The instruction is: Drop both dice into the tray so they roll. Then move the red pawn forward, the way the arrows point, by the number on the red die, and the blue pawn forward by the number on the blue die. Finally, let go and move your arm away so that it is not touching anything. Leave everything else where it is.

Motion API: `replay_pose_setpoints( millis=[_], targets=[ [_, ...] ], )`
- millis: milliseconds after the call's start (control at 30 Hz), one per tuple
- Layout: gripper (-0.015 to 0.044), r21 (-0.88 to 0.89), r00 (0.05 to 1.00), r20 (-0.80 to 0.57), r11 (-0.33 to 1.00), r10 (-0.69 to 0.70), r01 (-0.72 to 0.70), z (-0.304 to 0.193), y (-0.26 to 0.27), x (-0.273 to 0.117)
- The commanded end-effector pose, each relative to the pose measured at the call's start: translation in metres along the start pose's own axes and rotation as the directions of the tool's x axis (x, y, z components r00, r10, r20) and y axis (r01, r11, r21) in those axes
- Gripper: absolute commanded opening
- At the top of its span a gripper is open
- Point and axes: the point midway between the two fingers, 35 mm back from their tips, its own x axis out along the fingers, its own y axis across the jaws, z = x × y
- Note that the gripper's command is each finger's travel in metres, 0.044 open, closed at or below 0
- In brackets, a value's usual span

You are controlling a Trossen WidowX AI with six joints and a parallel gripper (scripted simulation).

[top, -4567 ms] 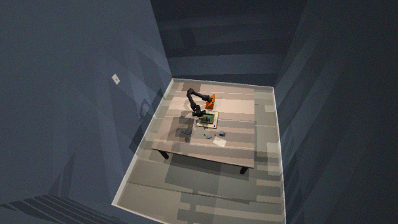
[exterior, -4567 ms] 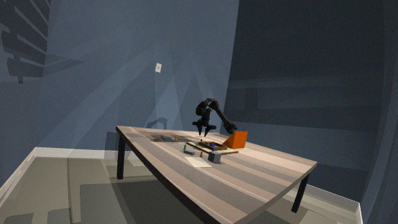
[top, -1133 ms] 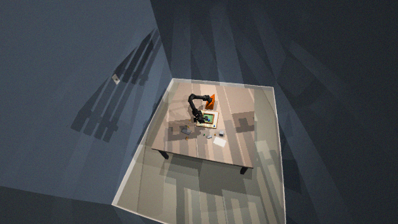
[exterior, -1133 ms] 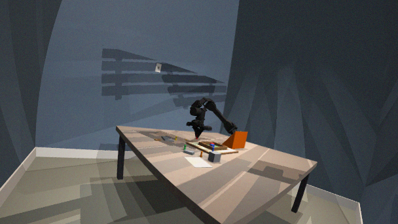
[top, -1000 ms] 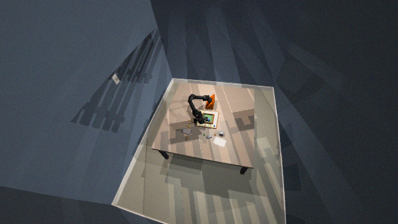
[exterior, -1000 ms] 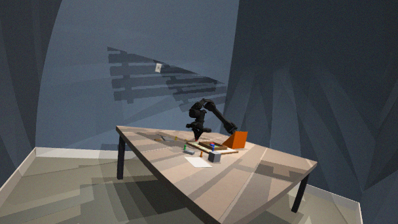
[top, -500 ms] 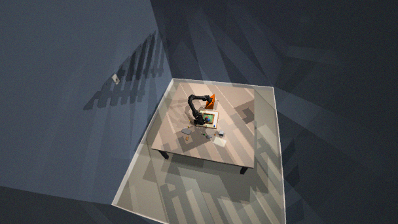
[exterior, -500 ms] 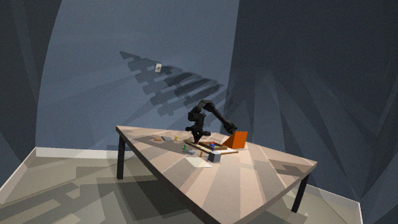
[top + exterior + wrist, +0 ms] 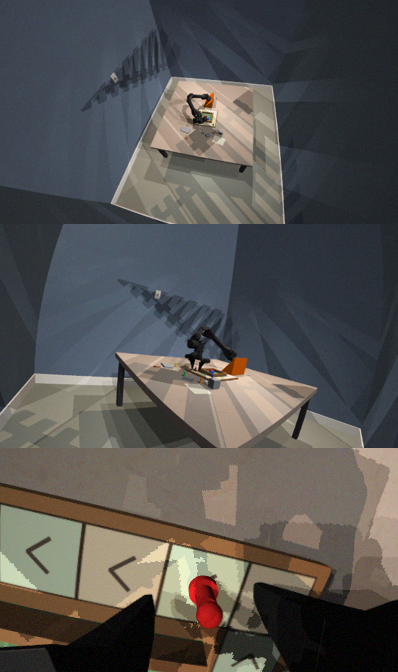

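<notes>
The red pawn (image 9: 206, 600) (image 9: 196, 369) stands on a pale green square, one square from the board's corner. My gripper (image 9: 204, 597) (image 9: 196, 369) is open around it, one finger on each side, with gaps between the fingers and the pawn. The arrow squares beyond it in the wrist view point left. The blue pawn (image 9: 213, 124) (image 9: 212, 374) stands on another part of the board (image 9: 215, 117). The red die (image 9: 205, 116) and the blue die (image 9: 207, 118) lie in the green-floored tray; their numbers are too small to read, and the wrist view does not show them.
An orange wedge-shaped block (image 9: 209, 101) (image 9: 239, 366) stands behind the board. A grey box (image 9: 220, 131) (image 9: 214, 383), an orange pawn (image 9: 201, 380), a green pawn (image 9: 184, 373) and a pale sheet (image 9: 198, 388) are in front. A yellow pawn (image 9: 175, 365) and a grey slab (image 9: 185, 130) (image 9: 167, 365) lie to the left.
</notes>
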Motion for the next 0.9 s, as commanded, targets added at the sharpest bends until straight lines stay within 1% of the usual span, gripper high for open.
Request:
replay_pose_setpoints(
  millis=[0,67,100,200,333,400,500,633,867],
  targets=[
    [0.0368,0.001,1.0,0.0,1.0,0.0,0.0,0.0,0.0,0.0],
    [0.042,0.001,1.0,0.0,1.0,0.0,0.0,0.0,0.0,-0.003],
    [0.044,0.0,1.0,-0.001,1.0,0.0,0.0,0.0,0.0,-0.011],
    [0.044,-0.006,1.0,-0.002,1.0,-0.003,0.003,0.0,0.001,-0.045],
    [0.044,-0.006,1.0,-0.003,1.0,-0.003,0.003,-0.001,0.001,-0.047],
    [0.0387,0.032,1.0,-0.001,0.999,-0.001,0.001,0.005,0.009,-0.048],
    [0.0309,0.199,1.0,0.004,0.98,0.007,-0.008,0.024,0.047,-0.051],
    [0.0204,0.416,1.0,0.006,0.909,0.011,-0.013,0.044,0.101,-0.054],
    [0.02,0.635,1.0,0.003,0.773,0.006,-0.007,0.057,0.165,-0.055]
  ],
)
